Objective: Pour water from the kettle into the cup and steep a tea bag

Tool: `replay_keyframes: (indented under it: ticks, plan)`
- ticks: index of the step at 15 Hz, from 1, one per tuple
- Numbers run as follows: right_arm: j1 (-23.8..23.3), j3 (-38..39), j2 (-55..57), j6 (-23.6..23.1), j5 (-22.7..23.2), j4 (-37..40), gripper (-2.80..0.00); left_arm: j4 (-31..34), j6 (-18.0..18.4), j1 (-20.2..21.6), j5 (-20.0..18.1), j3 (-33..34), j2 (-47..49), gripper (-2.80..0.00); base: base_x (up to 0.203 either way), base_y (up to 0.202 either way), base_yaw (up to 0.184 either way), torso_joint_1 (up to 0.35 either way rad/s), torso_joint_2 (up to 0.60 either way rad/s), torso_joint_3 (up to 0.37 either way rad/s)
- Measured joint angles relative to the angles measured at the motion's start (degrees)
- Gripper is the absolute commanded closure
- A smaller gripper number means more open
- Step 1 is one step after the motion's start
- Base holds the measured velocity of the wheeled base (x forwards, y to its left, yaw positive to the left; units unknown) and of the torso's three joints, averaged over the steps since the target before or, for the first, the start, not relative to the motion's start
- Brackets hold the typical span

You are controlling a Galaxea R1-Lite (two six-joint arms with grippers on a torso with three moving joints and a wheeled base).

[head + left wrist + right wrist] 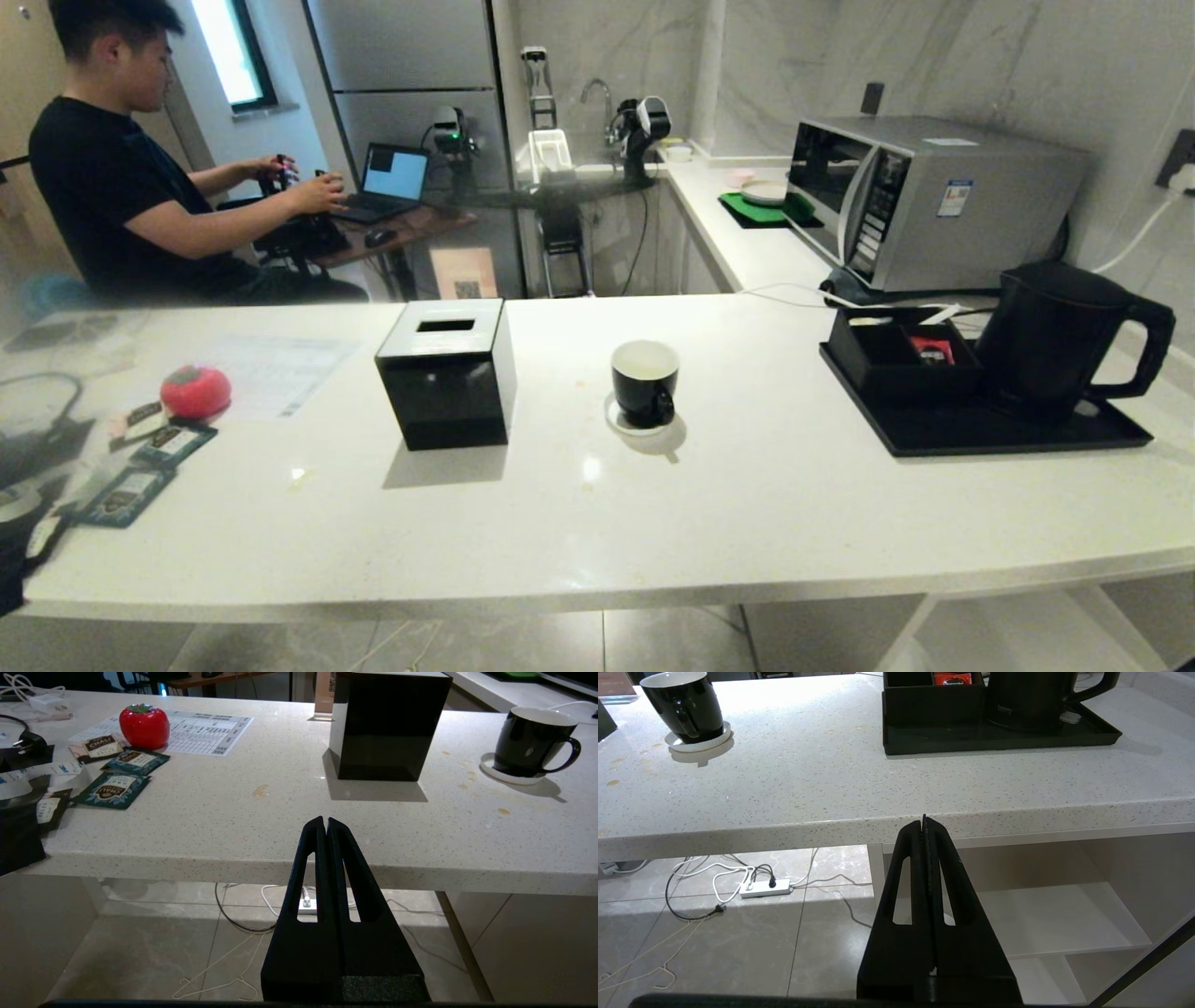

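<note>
1. The speckled white stone worktop (pixel 747 485) carries everything.
2. The matte black jug kettle (pixel 1055 341) stands on a black tray (pixel 980 434) at right of the head view, handle outward, presumably for grasping.
3. The glossy black cup (pixel 644 383) sits centre on a white coaster (pixel 624 422), ready for pouring.
4. The left tool (pixel 325 823) and right tool (pixel 924 823) hang before the worktop edge, fingers pressed together, empty.
5. Tea bag sachets are visible.

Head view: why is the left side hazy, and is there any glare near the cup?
Head view: a pale smear veils the left edge, over the teal sachets; small ceiling-light glints lie on the counter in front of the cup. Left wrist view: the cup casts a soft shadow, no glare.
</note>
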Motion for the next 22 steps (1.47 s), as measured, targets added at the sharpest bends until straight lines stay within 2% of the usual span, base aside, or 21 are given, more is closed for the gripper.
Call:
replay_keyframes:
  ticks: [2, 5, 10, 22]
  plan:
    - [0.0, 0.0, 0.0, 0.0, 0.0, 0.0, 0.00, 0.3, 1.0, 0.0, -0.3, 0.0, 0.0, 0.00, 0.000, 0.000, 0.000, 0.000, 0.00, 0.000]
    - [0.0, 0.0, 0.0, 0.0, 0.0, 0.0, 0.00, 1.0, 7.3, 0.0, -2.4, 0.0, -0.1, 0.00, 0.000, 0.000, 0.000, 0.000, 0.00, 0.000]
    - [0.0, 0.0, 0.0, 0.0, 0.0, 0.0, 0.00, 1.4, 4.5, 0.0, -2.3, 0.0, -0.1, 0.00, 0.000, 0.000, 0.000, 0.000, 0.00, 0.000]
    - [0.0, 0.0, 0.0, 0.3, -0.1, 0.0, 0.00, 1.5, 4.2, 0.0, -2.2, 0.0, -0.1, 0.00, 0.000, 0.000, 0.000, 0.000, 0.00, 0.000]
